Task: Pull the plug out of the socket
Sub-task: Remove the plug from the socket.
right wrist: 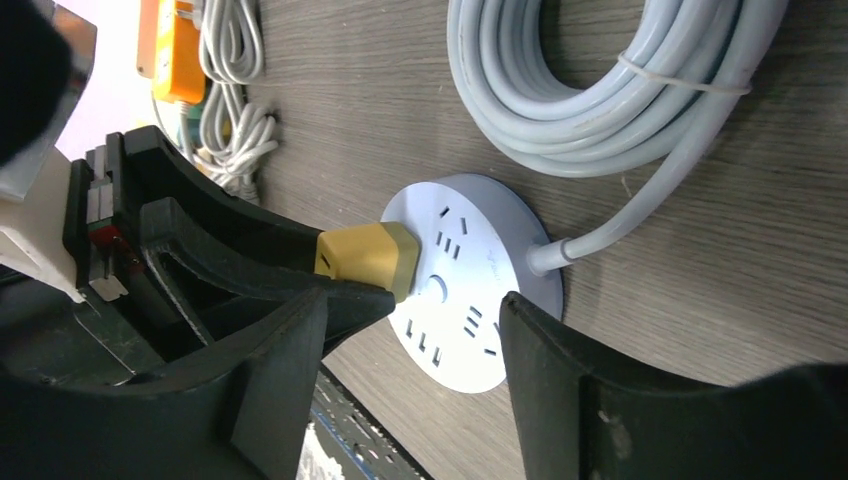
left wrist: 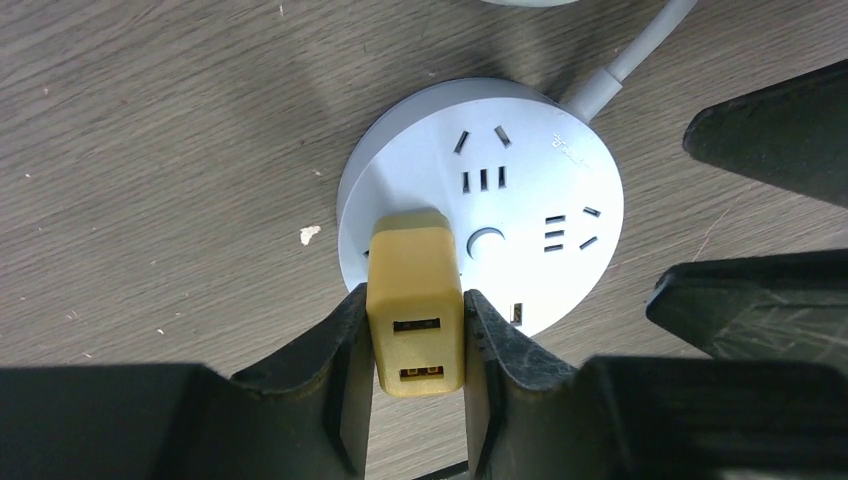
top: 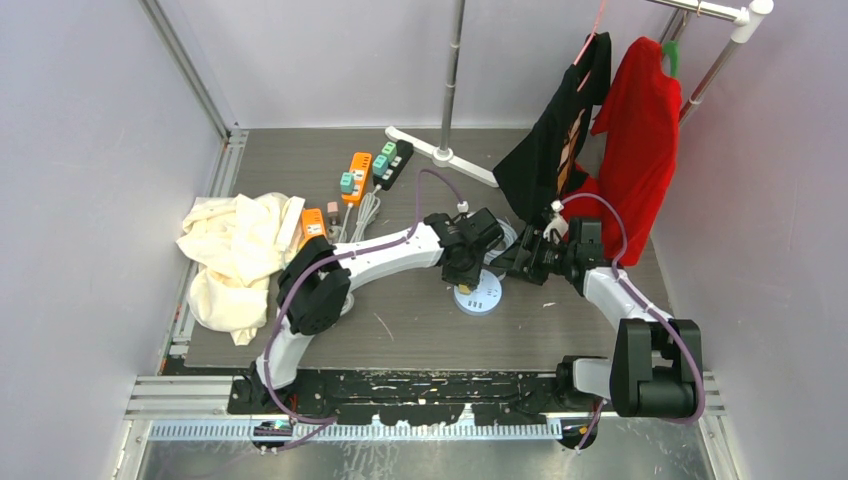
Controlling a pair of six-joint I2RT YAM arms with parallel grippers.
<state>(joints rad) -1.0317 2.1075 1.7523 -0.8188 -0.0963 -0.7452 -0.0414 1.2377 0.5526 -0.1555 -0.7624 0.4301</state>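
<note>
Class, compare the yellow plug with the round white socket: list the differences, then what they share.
The plug is yellow and boxy; the socket is white and round. The plug is pinched by the left hand; the socket is held by no hand. Shared: they are joined.
</note>
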